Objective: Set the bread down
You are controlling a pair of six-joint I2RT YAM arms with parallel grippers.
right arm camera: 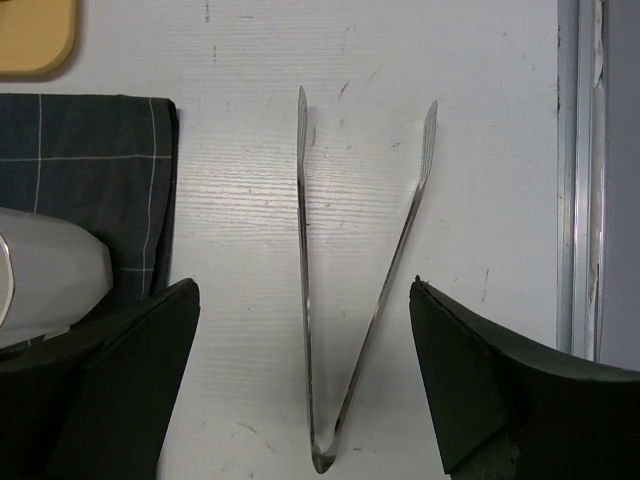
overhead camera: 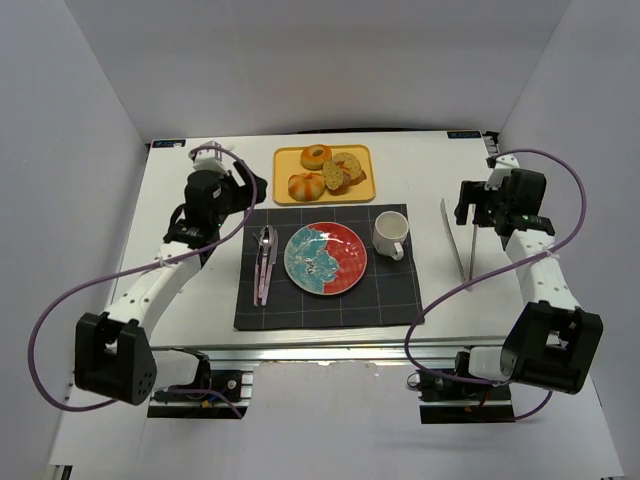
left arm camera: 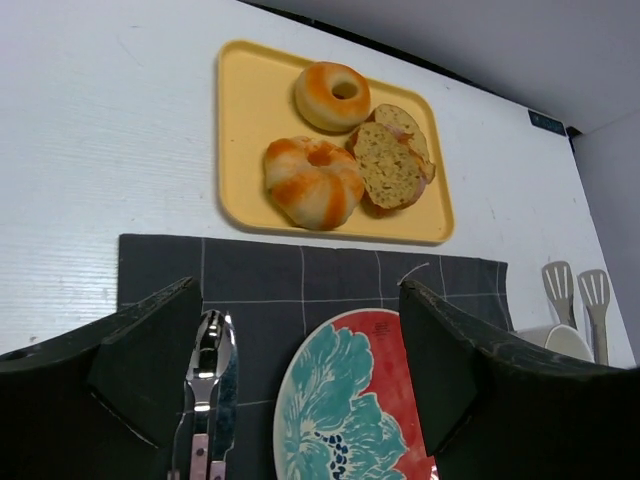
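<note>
The bread (overhead camera: 306,185) is a round golden-orange bun with pale segments, lying at the front left of a yellow tray (overhead camera: 285,160) at the back of the table. In the left wrist view the bread (left arm camera: 313,181) lies beyond my left gripper (left arm camera: 300,370), which is open and empty above the placemat, over the spoon and the plate's left side. My left gripper (overhead camera: 245,190) hovers left of the tray. My right gripper (overhead camera: 470,205) is open and empty at the right. In the right wrist view it (right arm camera: 305,380) hovers over steel tongs (right arm camera: 303,300) on the table.
A ring donut (overhead camera: 316,156) and bagel halves (overhead camera: 345,168) share the tray. A red and teal plate (overhead camera: 325,258), a spoon and knife (overhead camera: 265,262) and a white mug (overhead camera: 390,235) sit on a dark checked placemat (overhead camera: 390,300). The tongs (overhead camera: 457,237) lie right of the mat.
</note>
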